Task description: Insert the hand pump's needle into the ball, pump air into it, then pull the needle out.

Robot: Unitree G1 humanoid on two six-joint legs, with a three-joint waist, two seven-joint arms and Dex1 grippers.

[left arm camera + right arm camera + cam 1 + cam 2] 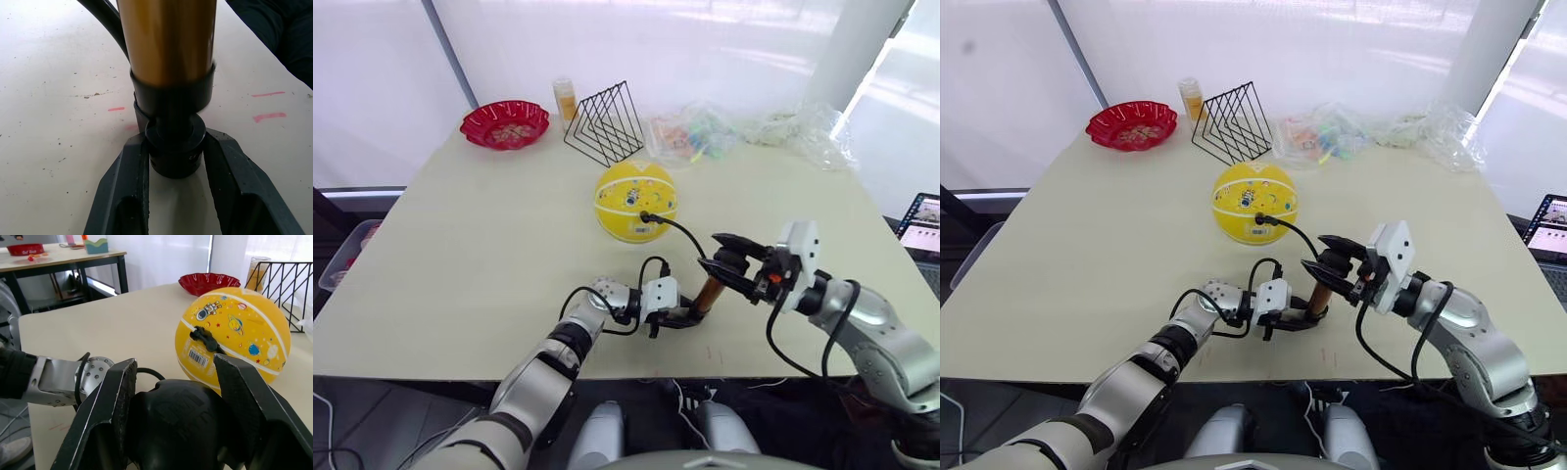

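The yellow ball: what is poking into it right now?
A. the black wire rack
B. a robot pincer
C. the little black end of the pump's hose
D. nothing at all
C: the black fitting at the end of the hose sits plugged into the yellow ball, while both pincers are back on the hand pump, away from the ball.

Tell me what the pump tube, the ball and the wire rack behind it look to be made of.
Hand pump: gold tube looks like polished metal, with soft lengthwise reflections; black end cap looks plastic. Ball: likely rubber, glossy yellow with white seams and printed stickers. Wire rack: thin black rods, probably coated metal wire.
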